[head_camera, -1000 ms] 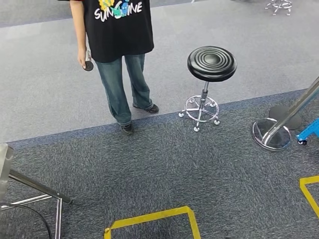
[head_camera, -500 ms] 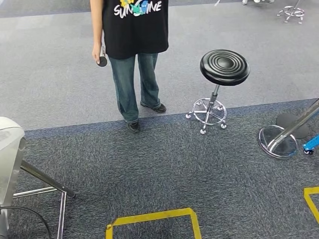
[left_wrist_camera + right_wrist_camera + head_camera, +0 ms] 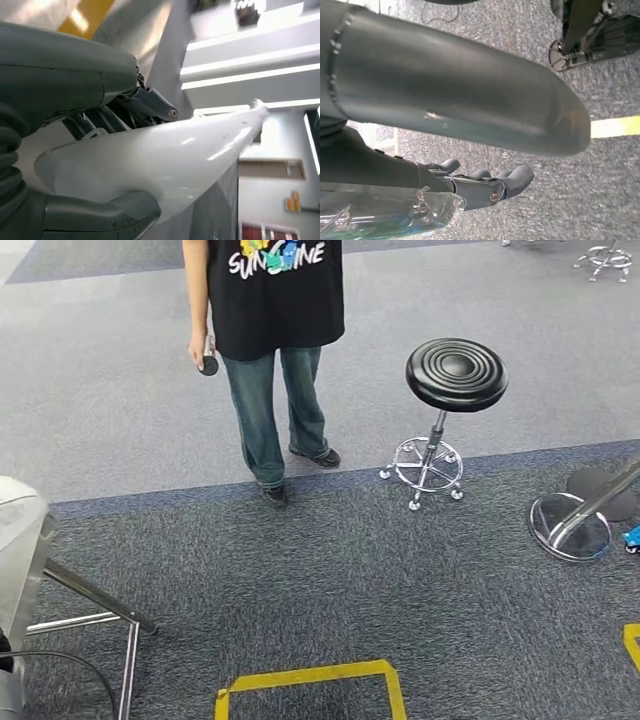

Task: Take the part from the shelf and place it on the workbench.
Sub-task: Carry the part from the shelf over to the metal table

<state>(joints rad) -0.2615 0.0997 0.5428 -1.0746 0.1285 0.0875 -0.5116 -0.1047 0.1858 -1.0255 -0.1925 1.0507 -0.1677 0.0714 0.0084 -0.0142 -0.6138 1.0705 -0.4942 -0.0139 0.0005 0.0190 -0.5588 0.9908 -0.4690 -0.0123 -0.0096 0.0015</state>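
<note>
In the left wrist view my left hand [image 3: 75, 85] grips the part [image 3: 158, 155], a long white glossy curved piece that tapers away from the hand. The thumb [image 3: 102, 215] lies on one side of it and the dark fingers [image 3: 151, 102] on the other. A pale glossy shape [image 3: 19, 540] at the left edge of the head view may be the same part. My right hand [image 3: 486, 187] hangs over the carpet, its thumb [image 3: 452, 85] apart from the fingers with nothing between them. A clear shiny surface [image 3: 388, 215] lies beside those fingers; I cannot tell what it is.
A person [image 3: 275, 360] in a black shirt stands ahead on the carpet, holding a small dark object. A black round stool [image 3: 456, 373] stands to the right, a chrome stand base [image 3: 570, 525] farther right. Yellow floor tape [image 3: 309, 677] marks a box near me. Metal frame legs [image 3: 98, 605] are at the left.
The whole head picture has shifted right, so the camera has turned left. The pale shape at the left edge shows more of itself.
</note>
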